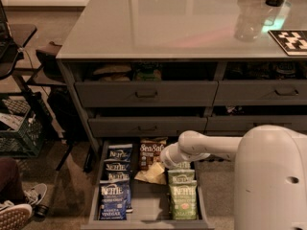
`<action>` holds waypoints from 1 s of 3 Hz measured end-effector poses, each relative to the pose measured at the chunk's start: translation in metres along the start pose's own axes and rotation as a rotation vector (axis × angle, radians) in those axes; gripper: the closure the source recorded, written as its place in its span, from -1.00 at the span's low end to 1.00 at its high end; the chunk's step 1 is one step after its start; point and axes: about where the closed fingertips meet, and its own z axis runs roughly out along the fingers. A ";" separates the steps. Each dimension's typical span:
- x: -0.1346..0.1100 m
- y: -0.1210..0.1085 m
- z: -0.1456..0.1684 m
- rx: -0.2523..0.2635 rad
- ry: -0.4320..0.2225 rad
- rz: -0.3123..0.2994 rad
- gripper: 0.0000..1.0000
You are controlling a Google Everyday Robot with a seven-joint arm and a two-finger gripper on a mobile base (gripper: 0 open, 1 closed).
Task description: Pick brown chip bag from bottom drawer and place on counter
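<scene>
Brown chip bag (152,152) lies in open bottom drawer (96,191), at back middle. Gripper (164,161) just beside its lower right edge. Grey glossy counter surface (158,25) above.

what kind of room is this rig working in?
Probably an office snack station or break-room kitchenette: a long grey counter over a drawer cabinet, and the open bottom drawer stocked with rows of chip bags. The gripper is down in that drawer beside the brown chip bag.
</scene>
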 end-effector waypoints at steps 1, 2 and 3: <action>0.008 -0.033 0.021 -0.010 0.008 0.032 -1.00; 0.008 -0.032 0.021 -0.011 0.009 0.032 -1.00; 0.017 -0.052 0.052 -0.016 0.044 0.085 -1.00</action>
